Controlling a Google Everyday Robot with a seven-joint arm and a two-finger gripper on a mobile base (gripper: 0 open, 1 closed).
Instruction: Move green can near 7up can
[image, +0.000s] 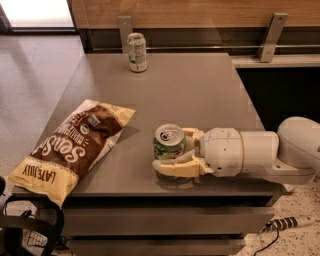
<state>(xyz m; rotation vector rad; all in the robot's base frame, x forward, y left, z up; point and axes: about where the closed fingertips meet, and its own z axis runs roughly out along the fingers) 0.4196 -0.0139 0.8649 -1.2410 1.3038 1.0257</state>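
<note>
The green can (168, 144) stands upright near the table's front edge, dark green body with a silver top and pull tab. My gripper (176, 151) reaches in from the right and is shut on the can, one cream finger behind it and one in front. The 7up can (137, 52), pale with green markings, stands upright at the far edge of the table, well apart from the green can.
A brown and yellow chip bag (71, 146) lies flat on the left of the grey table (190, 90). A wooden wall with metal brackets (270, 37) runs behind the table. A power strip (292, 222) lies on the floor at the lower right.
</note>
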